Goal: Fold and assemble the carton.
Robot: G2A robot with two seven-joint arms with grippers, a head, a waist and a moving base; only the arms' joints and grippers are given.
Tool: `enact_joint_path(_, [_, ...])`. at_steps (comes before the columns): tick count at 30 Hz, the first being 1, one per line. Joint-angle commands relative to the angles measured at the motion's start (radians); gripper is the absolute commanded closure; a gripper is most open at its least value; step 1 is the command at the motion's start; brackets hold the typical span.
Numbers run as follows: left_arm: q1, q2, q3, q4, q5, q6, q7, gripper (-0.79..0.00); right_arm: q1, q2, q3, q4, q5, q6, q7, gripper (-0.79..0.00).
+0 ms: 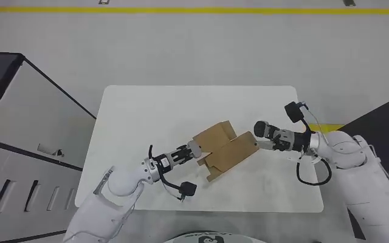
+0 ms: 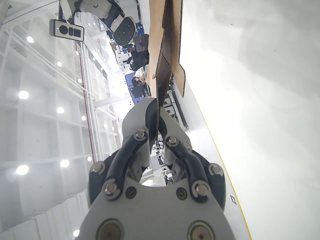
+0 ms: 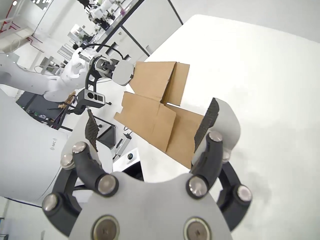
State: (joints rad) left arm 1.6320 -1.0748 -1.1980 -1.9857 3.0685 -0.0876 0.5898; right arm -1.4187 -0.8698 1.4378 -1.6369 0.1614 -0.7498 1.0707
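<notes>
A brown cardboard carton [image 1: 225, 149], still flat and only partly folded, is seen over the middle of the white tabletop [image 1: 152, 121], a little right of centre, stretched between the robot's two arms. Its left end is gripped by the left gripper [image 1: 193, 149], which is clenched on the cardboard. In the left wrist view the left gripper [image 2: 158, 126] is shown pinching a thin edge of the carton [image 2: 165, 38], with the panels rising away from it beside the tabletop [image 2: 250, 76].

The right gripper [image 1: 260, 132] is held at the carton's right end. In the right wrist view it [image 3: 152, 126] is seen released, its fingers [image 3: 217, 121] spread wide, with a corner of the carton [image 3: 155, 101] lying between them close to one pad. Whether that pad touches the cardboard cannot be told. Across the tabletop [image 3: 250, 63], the left gripper [image 3: 123, 72] is seen clamped on the carton's opposite edge.

A grey cabinet [image 1: 24, 109] is seen left of the tabletop, and a yellow line [image 1: 194, 10] is painted across the floor on the far side.
</notes>
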Motion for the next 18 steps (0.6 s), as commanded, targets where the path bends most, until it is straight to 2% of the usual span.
enact_joint_path(1, [-0.006,0.001,0.002,0.002,-0.001,-0.005,0.005,0.0,0.033,0.01,-0.031,0.01,0.056,0.038,0.038,-0.785])
enact_joint_path(10, [-0.021,0.007,0.021,-0.003,0.003,-0.025,0.004,0.0,0.168,0.052,-0.153,0.056,0.298,0.191,0.191,-0.785])
enact_joint_path(18, [-0.029,0.009,0.028,-0.003,-0.011,-0.014,0.008,0.0,0.166,0.052,-0.163,0.038,0.253,0.219,0.178,-0.785])
